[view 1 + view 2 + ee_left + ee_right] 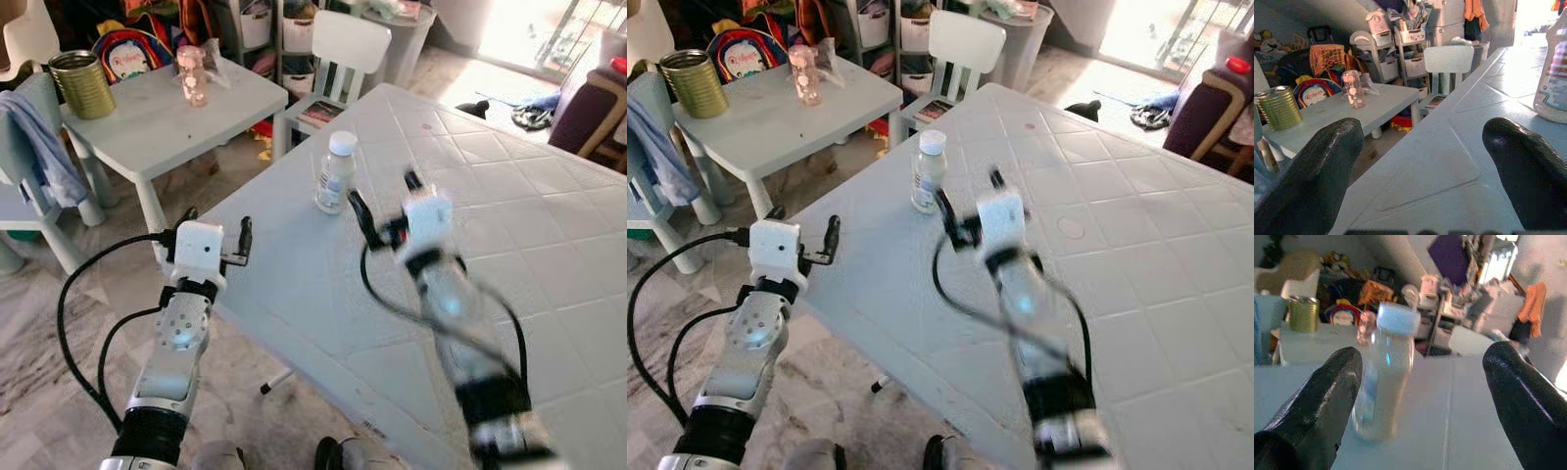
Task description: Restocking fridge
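Note:
A small clear bottle (pixel 335 174) with a white cap stands upright near the left edge of the big white table (pixel 509 225). My right gripper (pixel 384 204) hovers over the table just to the near side and right of the bottle, open, blurred by motion. In the right wrist view the bottle (pixel 1384 372) stands between the spread fingers (pixel 1312 411), a short way ahead. My left gripper (pixel 217 235) is open at the table's left edge, nothing in it. In the left wrist view the bottle (pixel 1553 73) shows off to one side.
A low white kids' table (pixel 176 108) at the back left carries a metal tin (pixel 82 84) and a pink bottle (pixel 192 74). A white chair (pixel 338 59) stands behind the big table. Cloth (pixel 39 147) hangs on a chair at far left. Clutter lines the back wall.

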Robot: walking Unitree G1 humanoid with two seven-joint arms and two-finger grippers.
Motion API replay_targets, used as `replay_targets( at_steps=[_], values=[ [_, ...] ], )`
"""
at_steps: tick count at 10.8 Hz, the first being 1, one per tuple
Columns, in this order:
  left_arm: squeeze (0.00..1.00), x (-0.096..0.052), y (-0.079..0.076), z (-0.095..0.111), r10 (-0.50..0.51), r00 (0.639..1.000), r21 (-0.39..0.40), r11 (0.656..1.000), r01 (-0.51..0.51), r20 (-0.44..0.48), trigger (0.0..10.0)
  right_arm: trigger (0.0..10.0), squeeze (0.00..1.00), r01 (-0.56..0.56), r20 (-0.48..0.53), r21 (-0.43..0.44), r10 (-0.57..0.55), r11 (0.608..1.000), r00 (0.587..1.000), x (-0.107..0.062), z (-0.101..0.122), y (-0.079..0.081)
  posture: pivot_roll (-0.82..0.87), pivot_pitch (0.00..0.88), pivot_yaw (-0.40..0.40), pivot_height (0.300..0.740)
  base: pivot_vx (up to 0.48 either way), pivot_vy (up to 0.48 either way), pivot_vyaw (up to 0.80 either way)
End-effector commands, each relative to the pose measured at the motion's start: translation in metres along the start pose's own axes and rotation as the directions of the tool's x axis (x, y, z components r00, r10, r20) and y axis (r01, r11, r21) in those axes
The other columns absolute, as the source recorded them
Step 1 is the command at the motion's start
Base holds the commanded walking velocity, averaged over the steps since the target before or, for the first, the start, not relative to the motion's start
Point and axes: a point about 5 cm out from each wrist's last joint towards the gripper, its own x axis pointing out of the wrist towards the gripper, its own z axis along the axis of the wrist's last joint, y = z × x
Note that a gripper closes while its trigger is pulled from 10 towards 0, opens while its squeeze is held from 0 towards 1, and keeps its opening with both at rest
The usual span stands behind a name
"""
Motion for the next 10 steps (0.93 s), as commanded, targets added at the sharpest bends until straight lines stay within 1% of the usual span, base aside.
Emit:
replay_targets(
  at_steps=[1, 2, 3, 6, 8, 10],
  values=[
    [0.0, -0.001, 0.001, 0.003, 0.001, 1.0, 0.014, 1.0, -0.001, 0.005, 10.0, 10.0, 0.0, -0.022, 0.016, -0.004, 0.022, 1.0, 1.0, 0.007, 0.004, -0.003, 0.14, 0.094, -0.06, 0.74, 0.0, 0.0, 0.0],
    [0.0, -0.003, 0.002, 0.002, 0.0, 1.0, 0.021, 1.0, 0.0, 0.001, 10.0, 10.0, 0.0, -0.058, 0.024, -0.01, 0.058, 0.998, 0.998, 0.016, 0.008, 0.0, 0.16, 0.101, -0.058, 0.74, 0.0, 0.0, 0.0],
    [0.0, -0.005, 0.004, 0.003, 0.001, 1.0, 0.027, 1.0, -0.001, -0.002, 10.0, 10.0, 0.0, -0.074, 0.032, -0.008, 0.074, 0.997, 0.997, 0.022, 0.011, 0.003, 0.17, 0.11, -0.054, 0.74, 0.0, 0.0, 0.0],
    [0.0, -0.017, 0.014, 0.001, 0.018, 0.999, 0.055, 0.998, -0.017, -0.026, 10.0, 10.0, 0.0, -0.096, 0.037, -0.023, 0.097, 0.995, 0.995, 0.043, 0.017, 0.006, 0.21, 0.147, -0.046, 0.74, 0.0, 0.0, 0.0],
    [0.0, -0.019, 0.019, 0.003, 0.023, 0.999, 0.072, 0.997, -0.02, -0.035, 10.0, 10.0, 0.0, -0.101, 0.05, -0.028, 0.102, 0.995, 0.994, 0.056, 0.024, 0.008, 0.24, 0.16, -0.044, 0.74, 0.0, 0.0, 0.0],
    [0.0, -0.019, 0.021, 0.005, 0.026, 0.999, 0.077, 0.997, -0.023, -0.037, 10.0, 10.0, 0.0, -0.098, 0.071, -0.016, 0.099, 0.995, 0.993, 0.06, 0.028, 0.01, 0.24, 0.162, -0.042, 0.74, 0.0, 0.0, 0.0]
  ],
)
